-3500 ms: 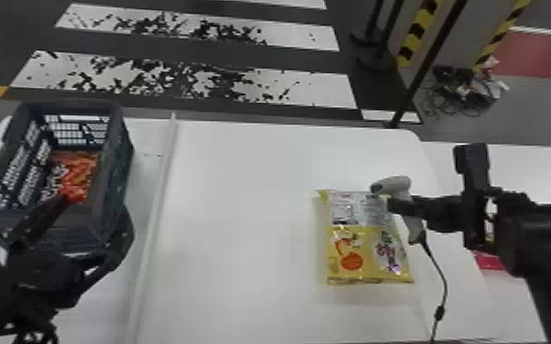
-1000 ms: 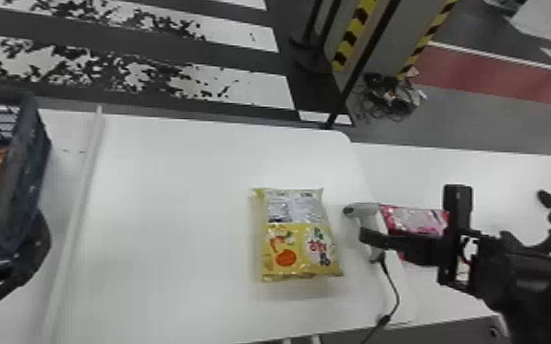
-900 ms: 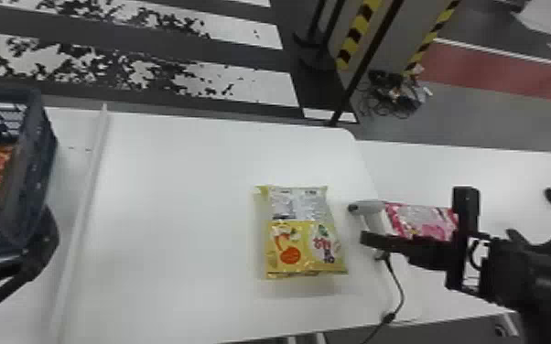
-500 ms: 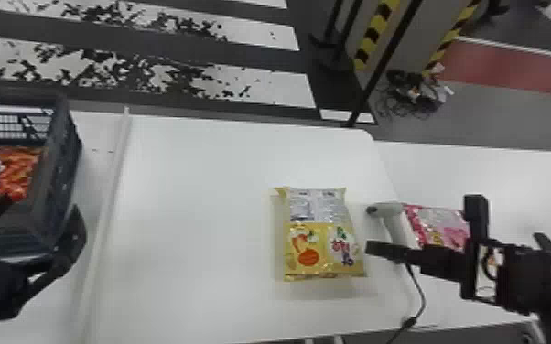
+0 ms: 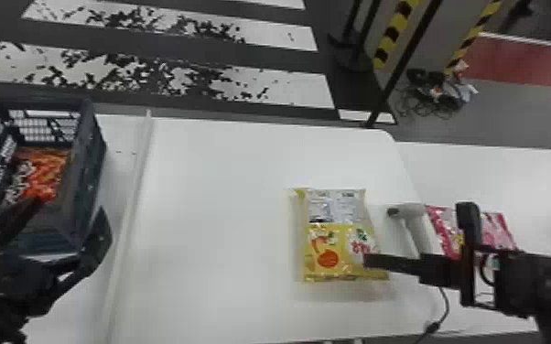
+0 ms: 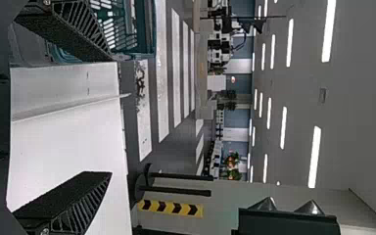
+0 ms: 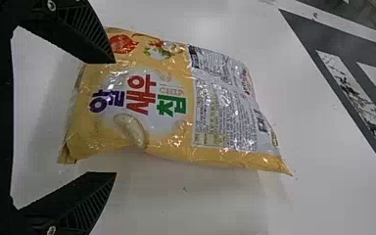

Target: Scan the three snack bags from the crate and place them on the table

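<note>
The right gripper (image 5: 415, 235) has moved left, a fingertip now over the near right corner of the yellow snack bag (image 5: 334, 242) on the table (image 5: 219, 228). Both it and the left gripper (image 5: 67, 212), by the crate (image 5: 90, 174), gape wide and empty (a pink snack bag (image 5: 496, 231) lies past the scanner (image 5: 414, 214)).

L jaws apart nr crate (image 6: 146, 34); wht tbl (image 6: 68, 152), striped flr (image 6: 163, 88) beyond.

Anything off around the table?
On the floor beyond the table, cables lie in a messy heap, and the white stripes are patchy, like worn paint. The yellow bag looks intact.
</note>
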Robot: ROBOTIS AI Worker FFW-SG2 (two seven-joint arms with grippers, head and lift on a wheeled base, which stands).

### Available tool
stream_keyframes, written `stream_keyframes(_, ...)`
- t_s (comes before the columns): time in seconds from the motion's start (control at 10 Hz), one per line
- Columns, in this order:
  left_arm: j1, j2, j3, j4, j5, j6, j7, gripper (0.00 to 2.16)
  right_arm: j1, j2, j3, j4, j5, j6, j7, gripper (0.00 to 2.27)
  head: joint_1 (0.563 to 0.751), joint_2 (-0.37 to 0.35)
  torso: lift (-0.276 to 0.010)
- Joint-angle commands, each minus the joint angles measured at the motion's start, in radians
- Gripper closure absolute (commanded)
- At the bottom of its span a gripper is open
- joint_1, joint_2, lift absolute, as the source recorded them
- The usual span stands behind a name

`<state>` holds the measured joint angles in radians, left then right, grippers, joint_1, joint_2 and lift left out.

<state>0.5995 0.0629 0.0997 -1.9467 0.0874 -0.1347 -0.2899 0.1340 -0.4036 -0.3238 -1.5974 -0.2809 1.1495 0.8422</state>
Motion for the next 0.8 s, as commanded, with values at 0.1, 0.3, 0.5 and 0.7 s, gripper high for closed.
stream_keyframes(0.1,0.005,0.0,0.0,0.0,0.002,-0.007,-0.002,0.04,-0.033,0.0,0.055,0.073,0.036,-0.064,0.003,0.31,0.695,-0.172,-0.062)
stream_keyframes(0.3,0.01,0.002,0.0,0.0,0.003,-0.019,-0.002,0.04,-0.039,-0.001,0.061,0.085,0.063,-0.073,0.028,2.27,0.695,-0.164,-0.062)
stream_keyframes(0.5,0.011,0.002,0.0,0.0,0.003,-0.019,-0.002,0.04,-0.036,-0.003,0.038,0.086,0.042,-0.049,0.063,2.25,0.695,-0.166,-0.062)
stream_keyframes(0.7,0.011,0.002,0.0,-0.008,0.003,-0.016,-0.002,0.04,-0.027,-0.003,-0.057,0.047,-0.04,0.016,0.092,2.25,0.695,-0.165,-0.062)
